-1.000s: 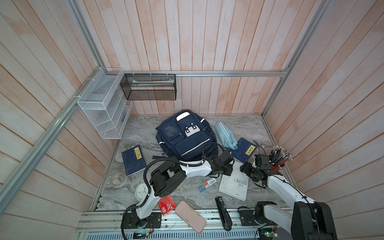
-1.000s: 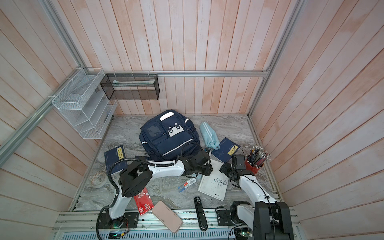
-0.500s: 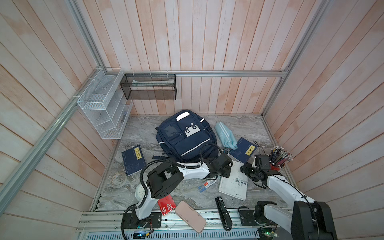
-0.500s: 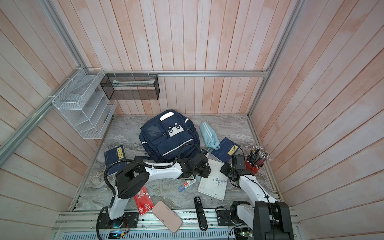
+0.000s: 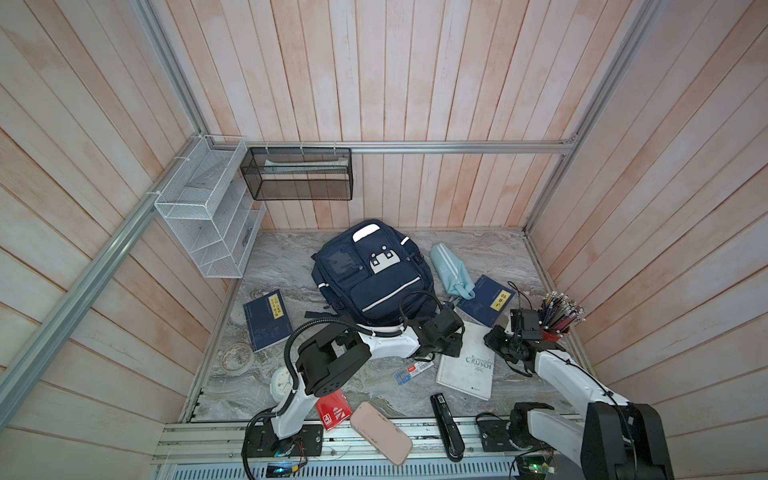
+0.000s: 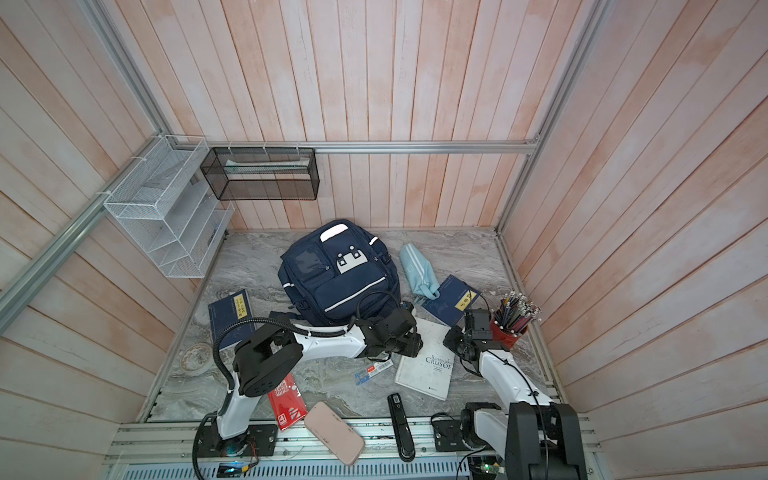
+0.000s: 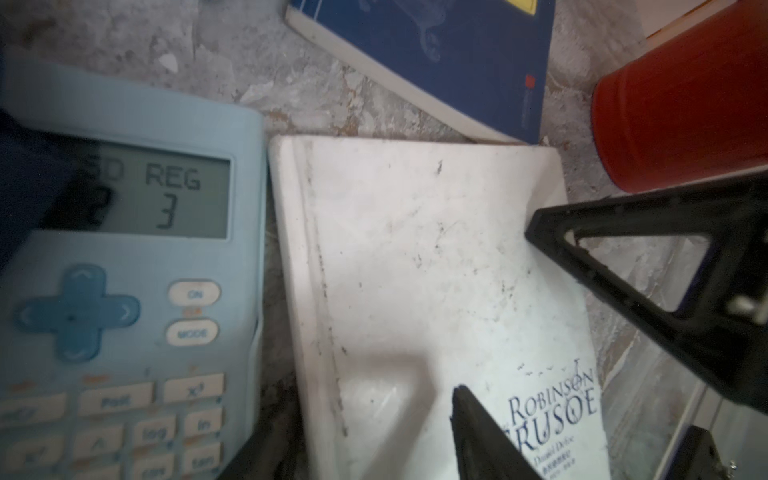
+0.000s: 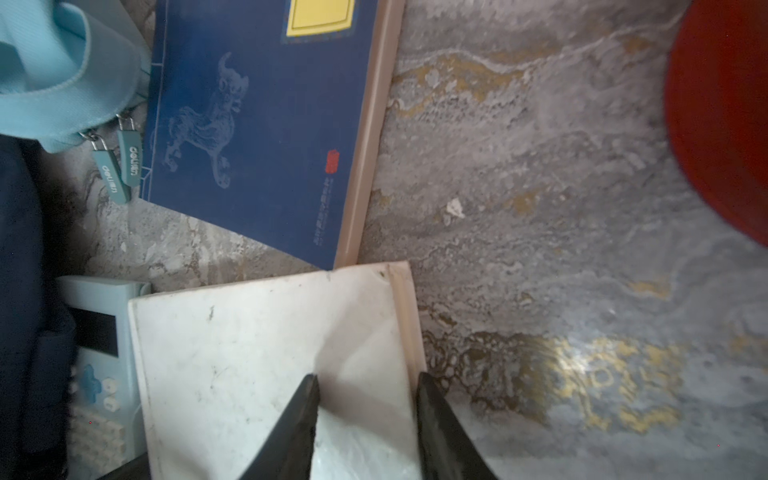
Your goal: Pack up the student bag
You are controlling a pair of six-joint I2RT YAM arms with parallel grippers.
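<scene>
Mostly matt stuff here, we'd say
We see navy cloth on the student bag (image 5: 374, 282), a scuffed matt paper cover on the white book (image 7: 415, 257), smooth plastic calculator (image 7: 166, 257), marbled tabletop (image 8: 540, 208), wood-plank walls (image 5: 415, 83).

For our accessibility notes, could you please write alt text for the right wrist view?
The right gripper, fingers apart, straddles the page edge of a white book on a marble table. Nearby lie a blue book, a light-blue pouch, a calculator and part of a red cup.
</scene>
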